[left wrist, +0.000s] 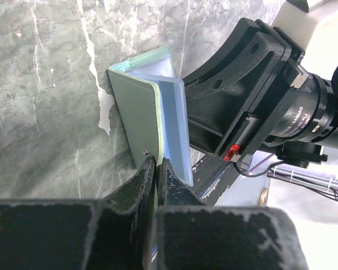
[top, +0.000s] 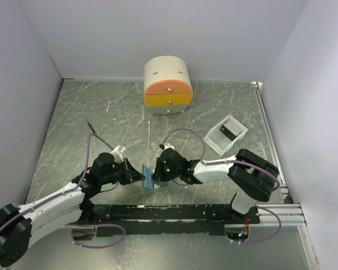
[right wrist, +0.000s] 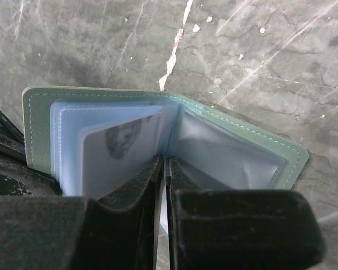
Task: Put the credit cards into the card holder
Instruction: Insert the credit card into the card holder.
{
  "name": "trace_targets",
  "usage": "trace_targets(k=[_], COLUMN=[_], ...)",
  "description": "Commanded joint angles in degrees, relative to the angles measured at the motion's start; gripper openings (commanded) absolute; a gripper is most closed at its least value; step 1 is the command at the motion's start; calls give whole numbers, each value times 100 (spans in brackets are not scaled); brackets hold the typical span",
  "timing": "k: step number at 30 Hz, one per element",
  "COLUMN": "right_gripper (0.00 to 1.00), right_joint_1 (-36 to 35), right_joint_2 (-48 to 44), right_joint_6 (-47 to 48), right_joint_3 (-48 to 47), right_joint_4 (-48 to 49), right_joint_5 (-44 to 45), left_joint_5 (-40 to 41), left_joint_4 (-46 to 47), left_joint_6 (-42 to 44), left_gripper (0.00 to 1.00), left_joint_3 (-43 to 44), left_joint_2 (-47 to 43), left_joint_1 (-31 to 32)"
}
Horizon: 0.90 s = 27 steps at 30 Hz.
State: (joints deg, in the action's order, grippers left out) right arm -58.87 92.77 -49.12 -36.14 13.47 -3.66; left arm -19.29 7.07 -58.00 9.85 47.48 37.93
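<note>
The card holder (top: 150,177) stands open on edge between my two grippers, grey-green outside with pale blue pockets (right wrist: 67,135) inside. My left gripper (left wrist: 156,163) is shut on the edge of its green cover (left wrist: 136,112). My right gripper (right wrist: 165,163) is shut at the fold on a thin pale leaf; I cannot tell whether that leaf is a pocket or a card. A pale card with a dark face print (right wrist: 121,149) sits in a pocket left of those fingers. One dark credit card (top: 228,133) lies in the white tray (top: 214,140).
A round cream-and-orange drawer box (top: 168,84) stands at the back centre. The white tray sits to the right of the arms. White walls close in the table on three sides. The right arm's black wrist (left wrist: 253,95) is just to the right of the holder.
</note>
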Motion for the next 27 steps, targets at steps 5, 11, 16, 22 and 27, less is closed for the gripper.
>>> trace_targets(k=[5,11,16,22,27], right_gripper=[8,8,8,8,8], right_joint_1=[-117,-125,-125,-128,-126], right_joint_2=[248,306,280,242,220], right_joint_6=[43,34,28,51,69], right_joint_3=[41,40,54,59,50], right_joint_4=[-337,-319,-319,-378,-405], right_joint_5=[-41,-52,-31,12,44], left_joint_5=[84,88,47,168,125], left_joint_4=[-293,-256,-146,-393,-430], left_joint_6=[200,233,183,190,112], left_gripper=[16,17,18,20,24], left_joint_3=[241,255,215,276,290], left_joint_2=[43,156,225,60,-51], left_joint_1=[-23,-23,-23,-23,-23])
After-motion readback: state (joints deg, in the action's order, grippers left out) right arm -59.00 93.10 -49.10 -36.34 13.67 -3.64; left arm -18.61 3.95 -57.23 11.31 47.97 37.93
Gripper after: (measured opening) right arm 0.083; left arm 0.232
